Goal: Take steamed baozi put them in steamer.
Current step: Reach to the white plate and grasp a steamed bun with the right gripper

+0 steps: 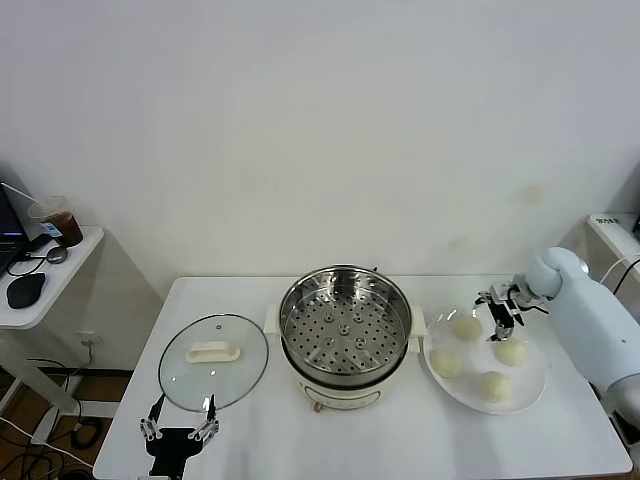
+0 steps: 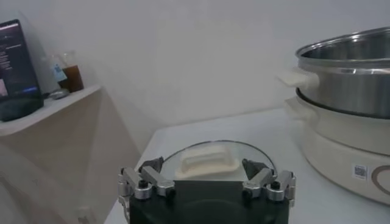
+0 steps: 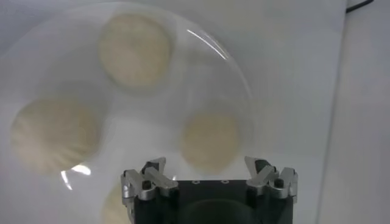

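Note:
The steel steamer (image 1: 345,325) sits in its white pot base at the table's middle, and its basket holds nothing. Four cream-white baozi lie on a white plate (image 1: 531,392) to its right: (image 1: 466,327), (image 1: 511,352), (image 1: 446,363), (image 1: 493,386). My right gripper (image 1: 503,312) hovers open and empty over the plate's far side. In the right wrist view it (image 3: 206,165) is above one baozi (image 3: 210,139), with others beside it (image 3: 135,50), (image 3: 53,134). My left gripper (image 1: 180,430) is open and empty, raised over the table's front left.
A glass lid with a white handle (image 1: 213,352) lies left of the steamer, just beyond my left gripper (image 2: 203,165). The steamer shows in the left wrist view (image 2: 350,67). A side shelf (image 1: 40,290) with a cup and a mouse stands far left.

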`<control>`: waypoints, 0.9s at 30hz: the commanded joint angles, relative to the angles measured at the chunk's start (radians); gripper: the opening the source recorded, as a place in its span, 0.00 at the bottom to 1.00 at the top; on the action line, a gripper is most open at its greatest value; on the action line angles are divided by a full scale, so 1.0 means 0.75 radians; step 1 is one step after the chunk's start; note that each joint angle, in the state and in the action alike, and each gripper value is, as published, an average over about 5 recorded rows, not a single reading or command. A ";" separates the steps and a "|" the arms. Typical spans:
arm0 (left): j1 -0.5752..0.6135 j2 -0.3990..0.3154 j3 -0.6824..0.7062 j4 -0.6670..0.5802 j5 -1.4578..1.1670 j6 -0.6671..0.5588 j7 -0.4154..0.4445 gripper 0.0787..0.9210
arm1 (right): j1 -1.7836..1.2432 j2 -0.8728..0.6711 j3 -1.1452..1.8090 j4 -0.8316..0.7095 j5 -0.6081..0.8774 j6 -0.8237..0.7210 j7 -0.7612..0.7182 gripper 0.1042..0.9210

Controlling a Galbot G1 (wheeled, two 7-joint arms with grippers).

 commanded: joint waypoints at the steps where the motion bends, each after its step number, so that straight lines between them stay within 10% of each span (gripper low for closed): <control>1: 0.012 -0.005 0.001 -0.013 0.007 0.000 -0.001 0.88 | 0.023 0.110 0.050 -0.139 -0.108 0.037 0.033 0.88; 27: 0.008 -0.006 0.004 0.000 0.007 0.001 0.000 0.88 | 0.000 0.168 0.080 -0.190 -0.182 0.007 0.099 0.88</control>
